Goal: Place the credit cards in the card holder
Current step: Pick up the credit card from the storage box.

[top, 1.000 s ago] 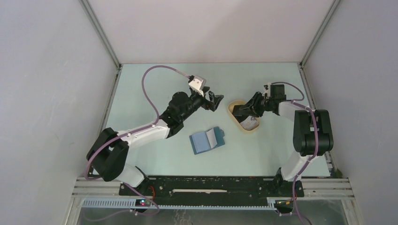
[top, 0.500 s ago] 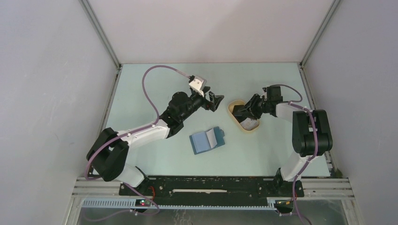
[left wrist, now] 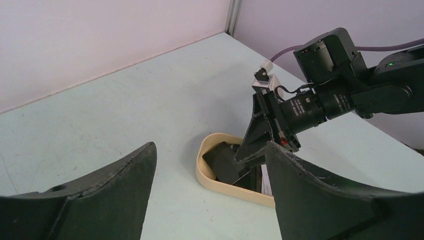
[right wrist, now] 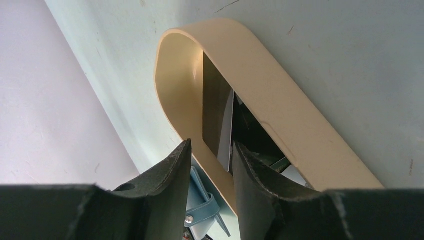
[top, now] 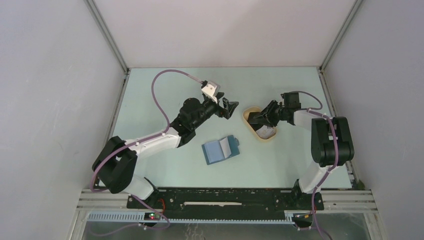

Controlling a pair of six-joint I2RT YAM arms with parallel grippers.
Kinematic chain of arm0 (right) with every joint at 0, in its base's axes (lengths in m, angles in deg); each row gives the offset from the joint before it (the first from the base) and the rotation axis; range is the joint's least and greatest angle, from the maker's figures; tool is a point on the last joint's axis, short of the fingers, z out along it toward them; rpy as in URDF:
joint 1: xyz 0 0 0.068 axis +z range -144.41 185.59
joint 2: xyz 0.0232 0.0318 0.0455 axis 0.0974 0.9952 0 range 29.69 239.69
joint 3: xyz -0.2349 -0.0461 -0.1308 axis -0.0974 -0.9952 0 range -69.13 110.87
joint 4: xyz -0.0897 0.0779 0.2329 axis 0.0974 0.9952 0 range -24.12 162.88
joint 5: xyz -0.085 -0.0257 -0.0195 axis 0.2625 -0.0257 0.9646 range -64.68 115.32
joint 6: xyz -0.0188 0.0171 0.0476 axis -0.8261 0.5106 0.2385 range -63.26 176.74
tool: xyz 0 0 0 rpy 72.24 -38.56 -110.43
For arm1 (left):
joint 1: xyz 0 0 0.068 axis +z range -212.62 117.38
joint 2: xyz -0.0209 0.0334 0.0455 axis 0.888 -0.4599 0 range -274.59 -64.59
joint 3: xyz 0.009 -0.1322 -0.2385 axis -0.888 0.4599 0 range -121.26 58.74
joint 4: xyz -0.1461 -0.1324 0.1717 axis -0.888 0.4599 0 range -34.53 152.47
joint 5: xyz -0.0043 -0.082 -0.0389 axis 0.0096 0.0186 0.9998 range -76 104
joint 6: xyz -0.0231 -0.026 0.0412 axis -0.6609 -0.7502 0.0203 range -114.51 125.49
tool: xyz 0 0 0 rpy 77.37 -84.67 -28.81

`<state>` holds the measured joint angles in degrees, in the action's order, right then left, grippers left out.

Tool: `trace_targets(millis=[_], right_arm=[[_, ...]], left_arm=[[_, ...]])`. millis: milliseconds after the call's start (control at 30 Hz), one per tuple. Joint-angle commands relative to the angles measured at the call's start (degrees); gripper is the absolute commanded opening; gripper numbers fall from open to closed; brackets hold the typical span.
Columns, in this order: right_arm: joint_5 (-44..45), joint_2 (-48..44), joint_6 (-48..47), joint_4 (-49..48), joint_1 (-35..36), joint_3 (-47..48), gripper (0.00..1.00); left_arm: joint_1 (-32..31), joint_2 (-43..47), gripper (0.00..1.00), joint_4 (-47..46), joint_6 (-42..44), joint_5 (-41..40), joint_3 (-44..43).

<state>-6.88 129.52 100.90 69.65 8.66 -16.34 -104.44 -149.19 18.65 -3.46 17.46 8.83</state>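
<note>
The credit cards lie in a beige oval tray [top: 267, 139]. A dark card [right wrist: 214, 105] leans against the tray's end wall and a whitish card [right wrist: 227, 127] stands on edge beside it. My right gripper [top: 254, 118] reaches down into the tray, open with a narrow gap [right wrist: 212, 147], its tips beside the cards. I cannot tell whether it touches one. The card holder [top: 220, 149], a teal-blue wallet, lies unfolded on the table left of the tray, its snap tab [right wrist: 202, 216] showing. My left gripper [top: 231, 107] hovers wide open [left wrist: 210, 150] just left of the tray, holding nothing.
The tray's rim [left wrist: 220, 185] stands between my two grippers, which are close together. Grey walls with metal posts close in the table on the left, back and right. The arm bases sit along the near edge.
My right wrist has shifted slightly left, with its fingers almost where they were in the tray. The left arm, wallet and tray have not moved.
</note>
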Motion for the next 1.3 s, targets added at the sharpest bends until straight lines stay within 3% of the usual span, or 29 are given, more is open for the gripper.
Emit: trace_targets(millis=[0, 267, 667, 1000, 1133, 1267], right_arm=[[-1.09, 1.47, 2.95, -3.01, -1.05, -0.59, 0.44], [-2.42, 3.97, 3.69, -3.24, -2.27, -0.59, 0.31], [-5.50, 3.56, 4.17, -7.51, -4.22, -1.37, 0.00], [-8.84, -4.10, 3.04, -9.39, -6.15, -1.38, 0.00], [-11.21, -11.37, 0.14, -8.74, -6.92, -1.38, 0.00], [-16.73, -20.26, -8.51, -6.83, -7.25, -1.02, 0.00]], left_arm=[[0.25, 0.20, 0.84, -2.38, 1.66, 0.75, 1.57], [0.19, 0.13, 0.84, -2.38, 1.74, 0.97, 1.48], [0.25, 0.05, 0.83, -2.38, 1.66, 1.27, 1.39], [0.21, 2.49, 0.83, -4.36, -0.81, 3.64, 3.55], [0.44, 5.20, 0.83, -8.02, -7.63, 6.53, 7.53], [0.55, 11.78, 0.83, -11.49, -18.05, 9.93, 13.15]])
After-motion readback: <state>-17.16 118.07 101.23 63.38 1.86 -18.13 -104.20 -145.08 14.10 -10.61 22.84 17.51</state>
